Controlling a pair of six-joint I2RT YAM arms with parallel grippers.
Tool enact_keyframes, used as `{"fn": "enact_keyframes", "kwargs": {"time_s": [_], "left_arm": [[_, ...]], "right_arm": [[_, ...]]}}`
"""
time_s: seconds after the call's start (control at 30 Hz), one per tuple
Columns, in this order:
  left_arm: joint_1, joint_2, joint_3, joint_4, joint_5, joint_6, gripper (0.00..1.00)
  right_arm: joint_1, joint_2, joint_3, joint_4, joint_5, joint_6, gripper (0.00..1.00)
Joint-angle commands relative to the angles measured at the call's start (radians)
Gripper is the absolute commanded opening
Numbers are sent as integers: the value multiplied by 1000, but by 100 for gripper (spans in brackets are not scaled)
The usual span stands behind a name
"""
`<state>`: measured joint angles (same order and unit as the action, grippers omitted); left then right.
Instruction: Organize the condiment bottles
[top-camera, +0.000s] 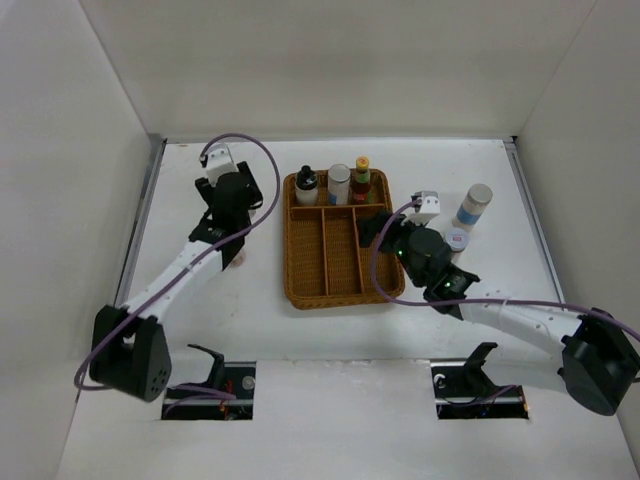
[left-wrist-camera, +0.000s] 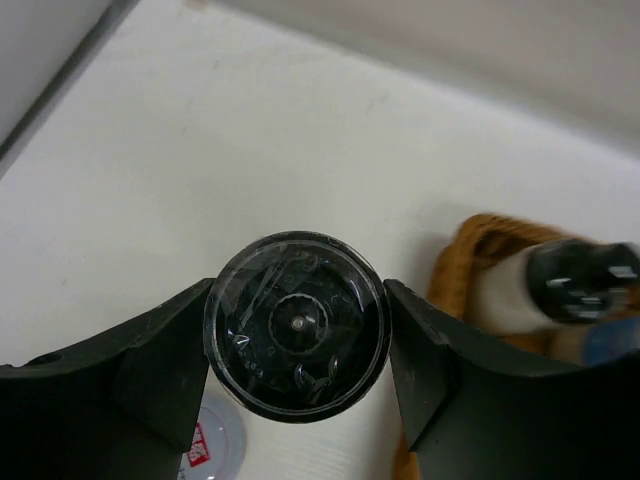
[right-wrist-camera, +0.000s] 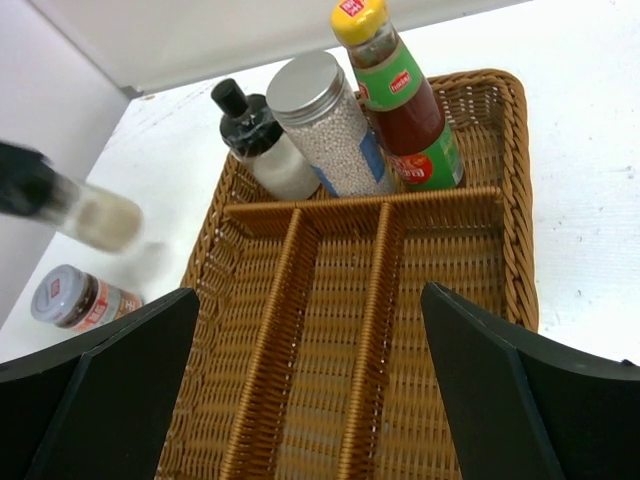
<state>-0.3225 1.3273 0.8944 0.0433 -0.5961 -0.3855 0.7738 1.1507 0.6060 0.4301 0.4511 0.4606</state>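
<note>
My left gripper is shut on a clear bottle with a black grinder top, held above the table left of the tray; it shows blurred in the right wrist view. In the back compartment of the wicker tray stand a black-capped bottle, a grey-lidded jar and a red yellow-capped bottle. My right gripper is open and empty over the tray's long compartments. A blue-labelled bottle and a white-capped jar stand right of the tray.
A small jar with a pale lid and red label is on the table left of the tray, below my left gripper. The tray's three long compartments hold nothing. White walls close in the table on three sides.
</note>
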Motion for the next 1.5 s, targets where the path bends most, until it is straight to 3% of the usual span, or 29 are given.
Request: {"fn": "enact_keyframes", "kwargs": {"time_s": [0.0, 0.2, 0.4, 0.73, 0.83, 0.93, 1.03, 1.13, 1.23, 1.37, 1.47], "left_arm": [[-97, -151, 46, 190, -48, 75, 42], [-253, -149, 31, 78, 11, 16, 42], [-391, -70, 2, 170, 32, -15, 42], [-401, 168, 3, 280, -2, 16, 44], [-407, 202, -12, 325, -30, 20, 55], [-418, 169, -29, 328, -36, 22, 85], [-425, 38, -72, 305, -89, 33, 98], [-407, -127, -132, 216, -162, 19, 100], [-344, -239, -161, 26, -185, -41, 100], [-200, -292, -212, -204, -121, -188, 100], [-125, -281, -255, -215, -96, -200, 100]], "right_arm": [[6, -6, -6, 65, -9, 1, 100], [-8, -37, -25, 70, 8, 3, 100], [-23, -37, -34, 76, 6, 7, 100], [-28, -45, -41, 76, 3, 9, 100], [-28, -45, -41, 76, 3, 9, 100], [-28, -46, -43, 76, 3, 9, 100], [-28, -48, -45, 76, 3, 10, 100], [-28, -39, -43, 76, 0, 10, 100], [-28, -31, -40, 78, -2, 12, 100], [-28, -25, -40, 78, -2, 12, 100], [-28, -26, -40, 78, -3, 12, 100]]}}
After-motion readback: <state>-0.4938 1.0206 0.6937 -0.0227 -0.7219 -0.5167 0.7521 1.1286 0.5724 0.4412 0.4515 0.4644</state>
